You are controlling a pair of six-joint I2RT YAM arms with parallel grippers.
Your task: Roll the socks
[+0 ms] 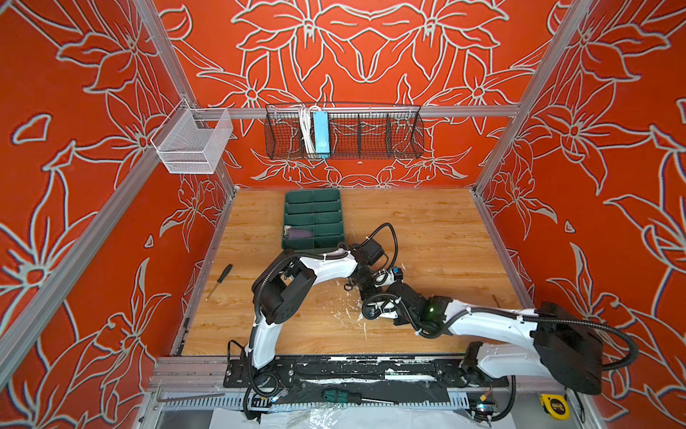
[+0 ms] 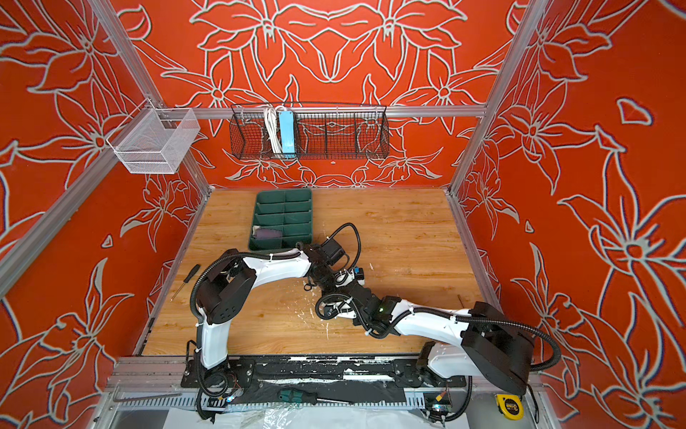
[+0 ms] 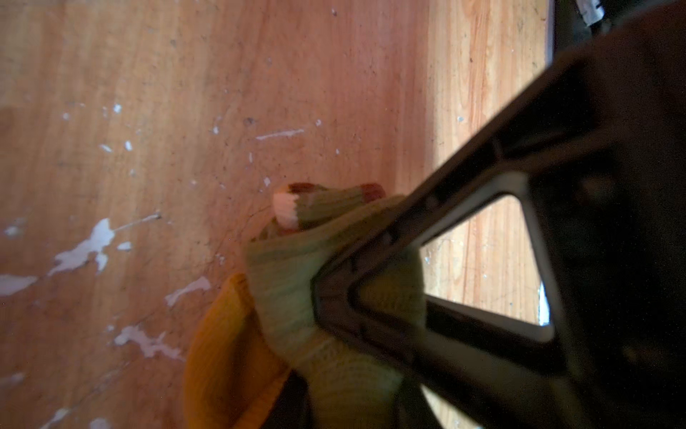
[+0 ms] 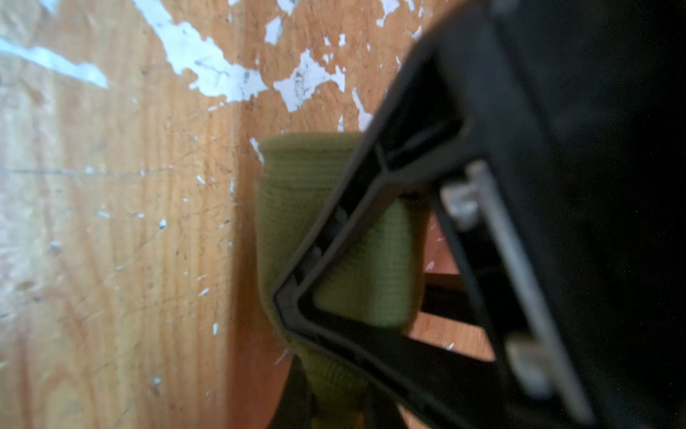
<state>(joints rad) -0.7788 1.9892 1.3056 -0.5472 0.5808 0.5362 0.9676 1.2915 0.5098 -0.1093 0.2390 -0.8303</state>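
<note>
Item: olive sock [image 3: 282,282], ribbed, mustard toe, brown-cream striped end poking out, bunched into a loose half-roll at the centre of the table [image 1: 427,230]. I have the left gripper [image 3: 308,341] in from 9 o'clock and the right gripper [image 4: 297,349] from 4 o'clock. Each pinches the knit, presumably so the roll cannot spring open. Purple sock [image 1: 299,234]: bundled in the green tray [image 1: 312,190] at 11 o'clock.

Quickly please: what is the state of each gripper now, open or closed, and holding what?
Left gripper: closed, holding the green sock.
Right gripper: closed, holding the same green sock.
</note>
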